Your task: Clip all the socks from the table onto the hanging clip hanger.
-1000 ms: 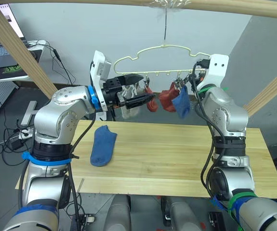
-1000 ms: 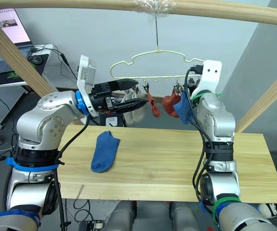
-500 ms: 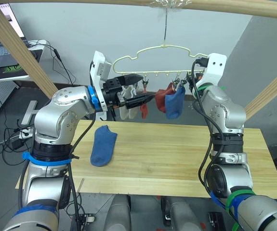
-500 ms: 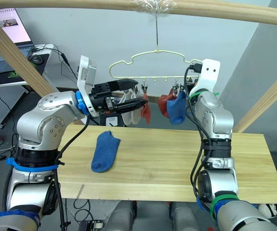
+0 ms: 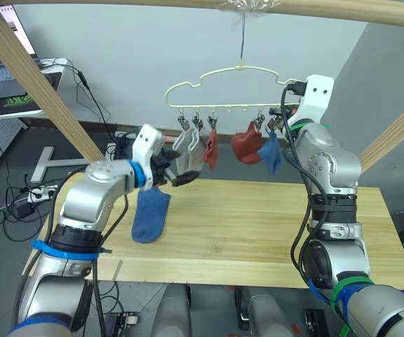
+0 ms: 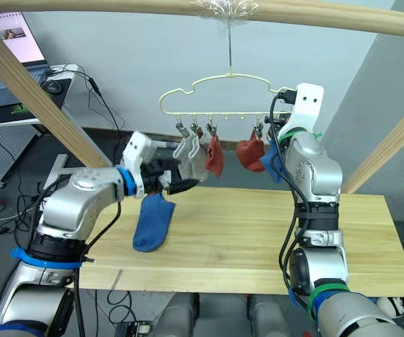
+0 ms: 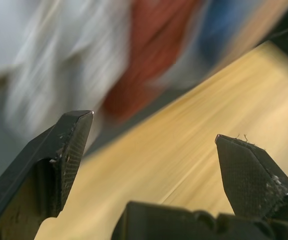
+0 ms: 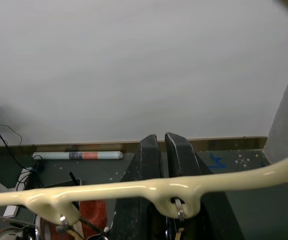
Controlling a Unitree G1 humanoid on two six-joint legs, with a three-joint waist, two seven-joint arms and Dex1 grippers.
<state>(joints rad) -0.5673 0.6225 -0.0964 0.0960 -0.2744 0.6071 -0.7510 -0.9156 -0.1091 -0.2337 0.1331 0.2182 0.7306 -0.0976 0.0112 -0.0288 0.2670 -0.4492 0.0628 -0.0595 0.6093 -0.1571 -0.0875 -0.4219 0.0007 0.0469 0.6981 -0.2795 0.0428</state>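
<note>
The pale-yellow clip hanger [image 5: 238, 70] hangs from the top beam. Clipped to it are two light grey socks [image 5: 190, 147], a rust-red sock [image 5: 211, 148], another rust-red sock [image 5: 246, 144] and a blue sock [image 5: 271, 152]. A second blue sock [image 5: 150, 213] lies flat on the left of the table [image 5: 272, 225]. My left gripper [image 5: 179, 174] is open and empty, well above the table near its back edge, level with the lower part of the grey socks and beside the lying blue sock. My right gripper [image 8: 161, 150] is shut at the hanger's right end, right behind its wire.
Slanted wooden poles stand at the left [image 5: 33, 77] and the right [image 5: 398, 130], with a wooden beam [image 5: 328, 10] across the top. A desk with a laptop [image 5: 1, 81] is at the back left, with cables on the floor beside it.
My left arm has dropped from hanger height but is still well above the table, its gripper still open. The hanging socks have swung; the right arm stays at the hanger's right end.
</note>
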